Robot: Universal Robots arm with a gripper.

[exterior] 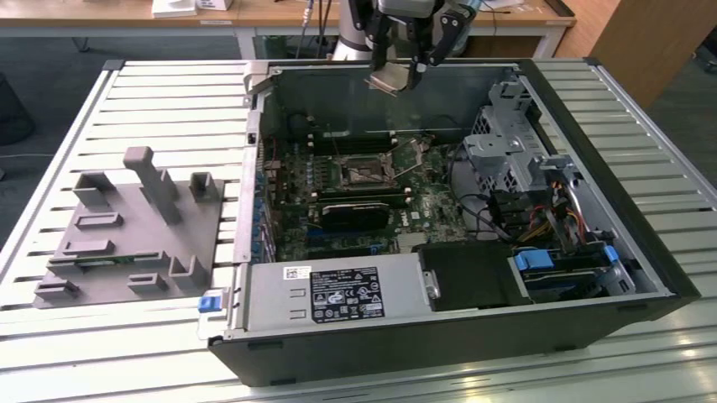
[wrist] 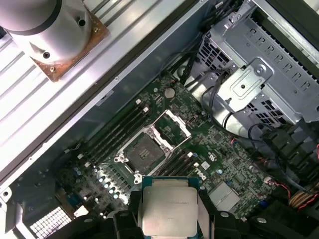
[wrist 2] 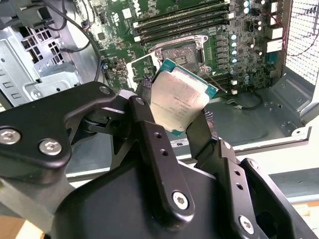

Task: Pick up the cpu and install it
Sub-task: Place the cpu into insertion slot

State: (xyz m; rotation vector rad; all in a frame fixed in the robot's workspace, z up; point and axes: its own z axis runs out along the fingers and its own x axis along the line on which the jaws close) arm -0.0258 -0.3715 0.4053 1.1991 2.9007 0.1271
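Currently gripper (wrist 2: 174, 113) pinching cpu (wrist 2: 182, 94) by opposite edges, well above open socket (wrist: 144, 149) on motherboard (wrist: 219, 144).

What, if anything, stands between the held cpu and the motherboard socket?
Nothing visible does. The gripper grips the cpu above the open case. In the first wrist view the socket lies open and looks empty, with no cable or other part crossing the space between it and the chip.
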